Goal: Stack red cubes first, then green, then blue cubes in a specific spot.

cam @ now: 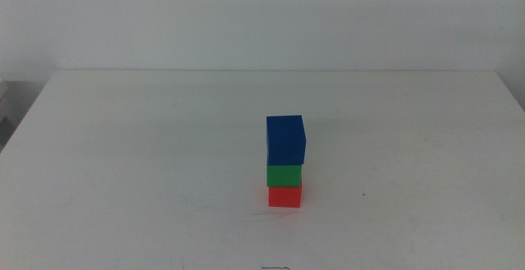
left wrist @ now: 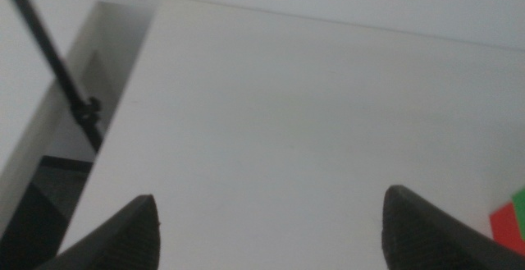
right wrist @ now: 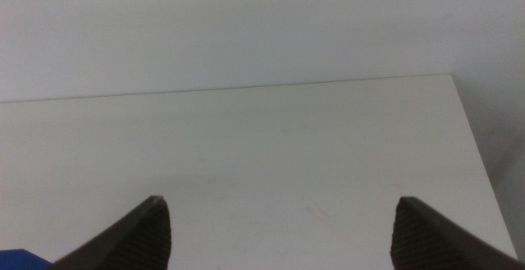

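In the middle view a stack of three cubes stands on the white table [cam: 123, 155], a little right of centre and toward the front. The red cube [cam: 285, 196] is at the bottom, the green cube [cam: 284, 176] on it, the blue cube [cam: 285, 139] on top, turned slightly. Neither arm shows in the middle view. The left gripper [left wrist: 271, 221] is open and empty over bare table; the red cube [left wrist: 509, 225] and a sliver of the green cube [left wrist: 520, 198] show at that picture's edge. The right gripper [right wrist: 279, 229] is open and empty; a blue cube corner [right wrist: 16, 260] shows beside its jaw.
The table's far edge meets a plain pale wall [cam: 262, 16]. In the left wrist view the table's side edge drops to a dark gap with a black rod [left wrist: 57, 65]. In the right wrist view the table's corner [right wrist: 451, 80] shows.
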`<state>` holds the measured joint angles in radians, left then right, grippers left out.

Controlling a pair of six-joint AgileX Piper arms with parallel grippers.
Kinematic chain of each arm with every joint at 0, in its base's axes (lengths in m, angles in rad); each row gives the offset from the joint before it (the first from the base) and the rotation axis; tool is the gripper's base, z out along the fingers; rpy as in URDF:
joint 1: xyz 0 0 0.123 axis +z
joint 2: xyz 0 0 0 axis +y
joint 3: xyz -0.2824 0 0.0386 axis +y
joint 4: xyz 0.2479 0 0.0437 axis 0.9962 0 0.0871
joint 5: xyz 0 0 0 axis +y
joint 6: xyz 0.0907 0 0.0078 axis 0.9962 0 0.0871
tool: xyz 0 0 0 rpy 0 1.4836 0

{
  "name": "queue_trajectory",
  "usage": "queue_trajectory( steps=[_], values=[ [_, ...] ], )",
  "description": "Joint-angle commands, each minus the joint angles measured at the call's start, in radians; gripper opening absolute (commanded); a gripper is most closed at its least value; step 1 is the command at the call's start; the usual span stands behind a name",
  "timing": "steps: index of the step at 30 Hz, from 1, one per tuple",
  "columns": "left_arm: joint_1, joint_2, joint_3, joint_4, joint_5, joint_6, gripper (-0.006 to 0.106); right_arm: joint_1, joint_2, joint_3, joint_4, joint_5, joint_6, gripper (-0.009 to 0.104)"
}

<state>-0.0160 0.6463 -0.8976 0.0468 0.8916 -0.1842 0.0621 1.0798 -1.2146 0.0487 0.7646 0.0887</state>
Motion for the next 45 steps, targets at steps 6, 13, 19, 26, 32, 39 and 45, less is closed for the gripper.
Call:
queue_trajectory(
  steps=[6,13,19,26,32,39,45],
  values=[
    [0.050,-0.019,-0.017,0.037,-0.066,-0.003,0.091,-0.007,-0.014,-0.027,-0.006,-0.072,-0.006,0.091],
    [0.050,-0.017,-0.017,0.048,-0.200,-0.003,0.091,-0.007,-0.014,-0.027,-0.006,-0.072,-0.006,0.091],
    [0.049,-0.006,-0.017,0.034,-0.447,-0.003,0.091,-0.007,-0.014,-0.027,-0.006,-0.072,-0.006,0.091],
    [0.049,-0.053,0.029,0.034,-0.513,-0.003,0.091,-0.005,-0.064,0.076,-0.060,-0.150,-0.006,0.091],
    [0.048,-0.248,0.291,0.034,-0.521,-0.003,0.091,-0.005,-0.292,0.327,-0.089,-0.403,-0.006,0.091],
    [0.048,-0.469,0.548,0.033,-0.519,-0.003,0.091,-0.008,-0.668,0.760,-0.096,-0.630,-0.006,0.091],
    [0.048,-0.519,0.643,0.048,-0.556,-0.003,0.091,-0.008,-0.925,1.033,-0.095,-0.618,-0.006,0.091]
  ],
)
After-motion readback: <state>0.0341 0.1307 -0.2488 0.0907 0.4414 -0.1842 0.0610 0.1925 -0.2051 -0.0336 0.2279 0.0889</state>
